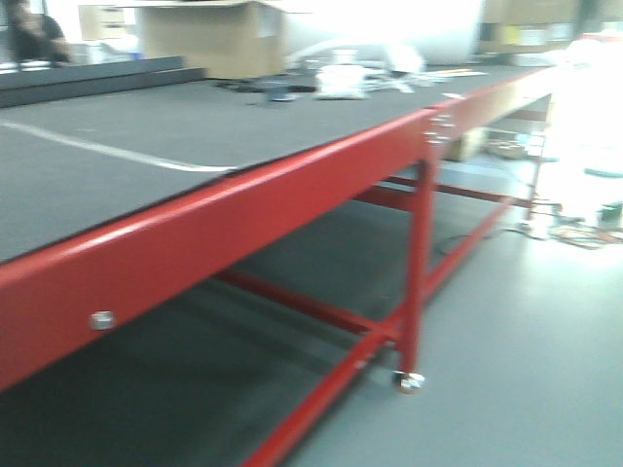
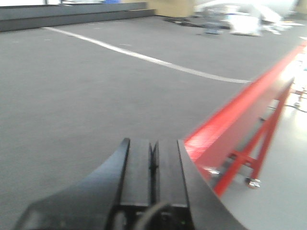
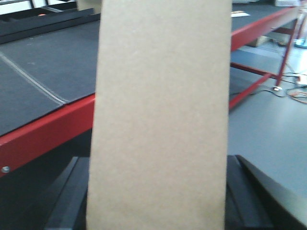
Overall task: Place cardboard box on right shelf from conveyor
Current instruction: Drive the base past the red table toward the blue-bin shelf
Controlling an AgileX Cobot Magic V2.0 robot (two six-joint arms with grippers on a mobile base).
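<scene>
The right gripper [image 3: 158, 194] is clamped on the cardboard box [image 3: 163, 96]. Its black fingers [image 3: 72, 191] press the box's left and right sides. The box stands upright in the right wrist view and fills the middle of it, showing one plain tan face. It is held off the near edge of the red-framed workbench [image 1: 292, 185], above the grey floor [image 1: 526, 331]. Nothing shows whether the box is sealed or what is inside.

The left gripper [image 2: 153, 146] hovers low over the bench's dark grey top, just left of the red rail. Its two fingers are pressed together with nothing between them.

A white line [image 1: 107, 149] crosses the bench top. At the far end sit blurred white clutter [image 1: 346, 78] and a large brown carton [image 1: 209, 39]; its contents cannot be made out.
</scene>
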